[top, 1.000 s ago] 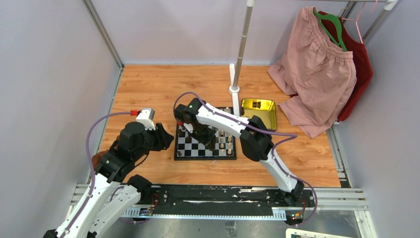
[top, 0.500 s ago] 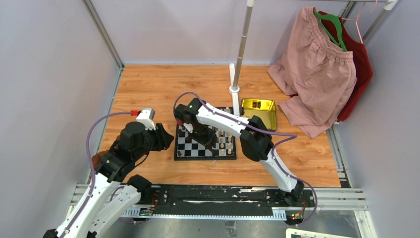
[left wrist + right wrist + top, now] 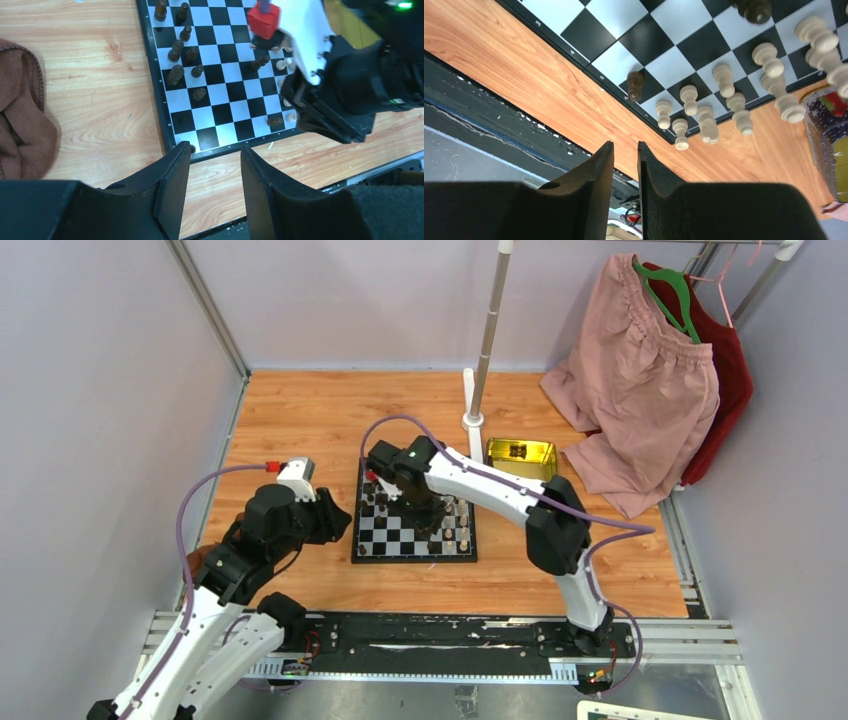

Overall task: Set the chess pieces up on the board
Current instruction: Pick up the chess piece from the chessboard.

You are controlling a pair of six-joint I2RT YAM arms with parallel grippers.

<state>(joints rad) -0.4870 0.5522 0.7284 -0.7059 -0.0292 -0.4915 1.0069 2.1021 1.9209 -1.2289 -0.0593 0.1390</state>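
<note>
Black-and-silver board [image 3: 410,558] set in middle of bench. Dark pieces [image 3: 176,75] gathered by board's left edge, cream pieces [image 3: 724,80] by right edge; rows judged unfinished. Left pincer [image 3: 215,155] held half open, empty; right pincer [image 3: 625,147] barely parted, empty.

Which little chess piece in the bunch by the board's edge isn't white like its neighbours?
The dark brown piece at the left end of the bunch in the right wrist view. The cream pieces beside it are all pale, and it alone is dark.

Overhead view, wrist views close (board [image 3: 396,538] shared)
</note>
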